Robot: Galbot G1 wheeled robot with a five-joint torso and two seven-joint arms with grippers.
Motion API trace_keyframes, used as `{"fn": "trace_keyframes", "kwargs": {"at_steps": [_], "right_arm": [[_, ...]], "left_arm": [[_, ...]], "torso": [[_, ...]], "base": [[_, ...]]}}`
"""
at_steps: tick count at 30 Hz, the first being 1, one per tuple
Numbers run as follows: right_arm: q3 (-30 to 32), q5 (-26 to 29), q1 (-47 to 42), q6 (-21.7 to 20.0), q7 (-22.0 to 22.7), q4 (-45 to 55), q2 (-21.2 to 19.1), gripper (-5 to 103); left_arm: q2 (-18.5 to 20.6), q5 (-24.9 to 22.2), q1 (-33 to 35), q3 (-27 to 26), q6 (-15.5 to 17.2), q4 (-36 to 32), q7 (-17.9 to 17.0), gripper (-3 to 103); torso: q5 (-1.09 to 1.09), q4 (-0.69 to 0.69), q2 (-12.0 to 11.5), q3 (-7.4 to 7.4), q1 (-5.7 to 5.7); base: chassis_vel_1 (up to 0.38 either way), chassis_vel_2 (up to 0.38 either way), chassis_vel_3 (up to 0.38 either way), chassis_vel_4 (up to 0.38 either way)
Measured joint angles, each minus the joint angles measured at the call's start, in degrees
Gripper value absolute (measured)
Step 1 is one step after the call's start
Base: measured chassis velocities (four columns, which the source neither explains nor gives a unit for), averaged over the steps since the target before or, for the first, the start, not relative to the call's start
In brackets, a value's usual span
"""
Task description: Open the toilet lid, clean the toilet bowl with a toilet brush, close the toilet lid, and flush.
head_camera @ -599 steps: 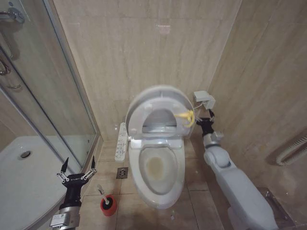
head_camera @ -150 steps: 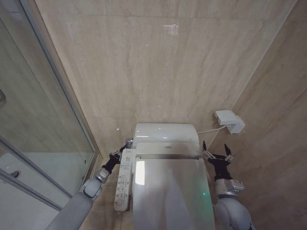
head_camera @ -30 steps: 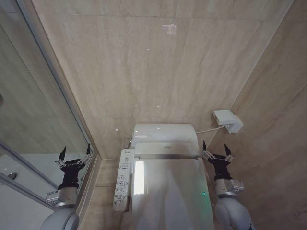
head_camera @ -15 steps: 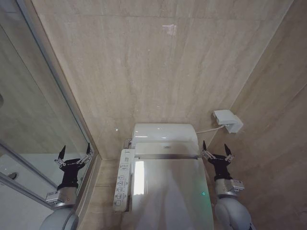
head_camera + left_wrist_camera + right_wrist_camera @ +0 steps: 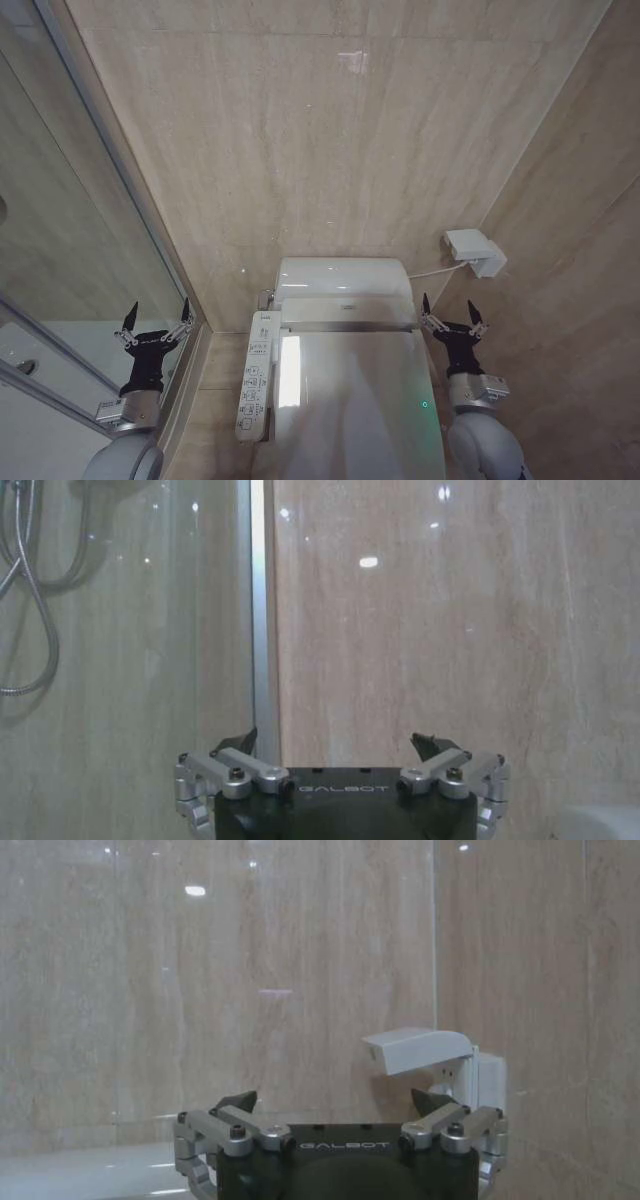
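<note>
The toilet lid (image 5: 355, 400) lies shut over the toilet bowl, which is hidden beneath it, glossy white with a green light near its right side. A white button panel (image 5: 255, 375) runs along the toilet's left side. My left gripper (image 5: 155, 322) stands open and empty to the left of the toilet, beside the shower frame, its fingertips (image 5: 250, 739) pointing up at the wall. To the right of the lid, my right gripper (image 5: 447, 313) is open and holds nothing. The toilet brush is out of view.
A glass shower enclosure (image 5: 70, 250) with a metal frame closes off the left side. A white wall socket box (image 5: 475, 252) with a cable sits on the right wall above my right gripper. Beige tiled walls stand close behind and to the right.
Five seconds ago my left gripper was at the top of the button panel; it now stands raised beside the shower frame. Within the last second nothing has moved.
</note>
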Motion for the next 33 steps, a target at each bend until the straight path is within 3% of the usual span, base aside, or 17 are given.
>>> {"fn": "trace_keyframes", "kwargs": {"at_steps": [19, 33], "right_arm": [[0.0, 0.0, 0.01, 0.0, 0.0, 0.0, 0.0, 100], [0.0, 0.0, 0.0, 0.0, 0.0, 0.0, 0.0, 100]], "left_arm": [[0.01, -0.02, -0.02, 0.02, 0.0, 0.05, 0.02, 100], [0.01, -0.05, 0.0, 0.02, 0.02, 0.06, 0.01, 100]], "torso": [[0.0, 0.0, -0.01, 0.01, 0.02], [0.0, 0.0, 0.0, 0.01, 0.01]], "base": [[0.021, -0.018, -0.02, 0.02], [0.202, -0.222, -0.209, 0.206]]}}
